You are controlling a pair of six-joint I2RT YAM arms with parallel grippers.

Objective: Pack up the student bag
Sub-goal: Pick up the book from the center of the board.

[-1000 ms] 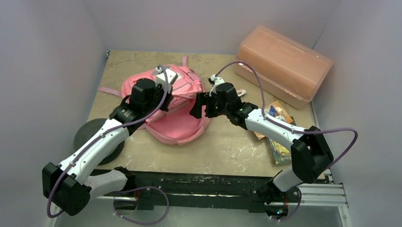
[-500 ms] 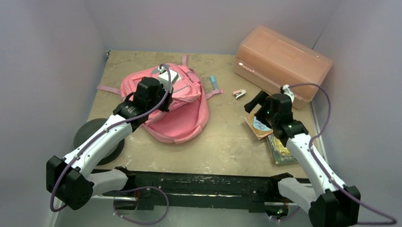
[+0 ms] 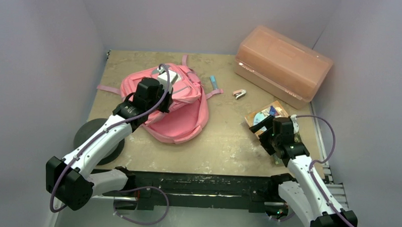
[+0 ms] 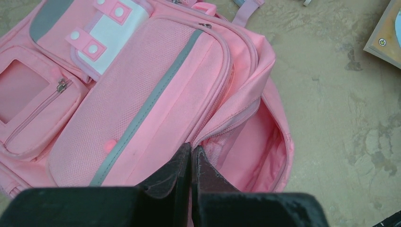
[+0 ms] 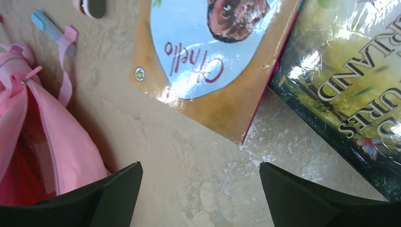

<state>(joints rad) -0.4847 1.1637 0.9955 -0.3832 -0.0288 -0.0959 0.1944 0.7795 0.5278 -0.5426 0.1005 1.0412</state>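
Note:
The pink student bag (image 3: 181,113) lies left of the table's centre with its main compartment gaping toward the right. In the left wrist view (image 4: 142,85) its grey-striped front pocket and pink lining show. My left gripper (image 4: 190,152) is shut on the bag's opening edge, and in the top view (image 3: 158,107) it holds the flap up. My right gripper (image 5: 200,163) is open and empty, over bare table just in front of an orange book (image 5: 213,61). In the top view it (image 3: 265,128) hovers at the near right.
A green book (image 5: 345,90) lies right of the orange book (image 3: 259,117). A blue marker (image 3: 214,82) and a small pink stapler (image 3: 239,93) lie behind. A translucent orange box (image 3: 284,63) stands at the back right. A black disc (image 3: 89,135) sits off the left edge.
My right arm has drawn back from the bag's opening to the right and nearer, ending over the books. My left gripper has kept its hold on the bag.

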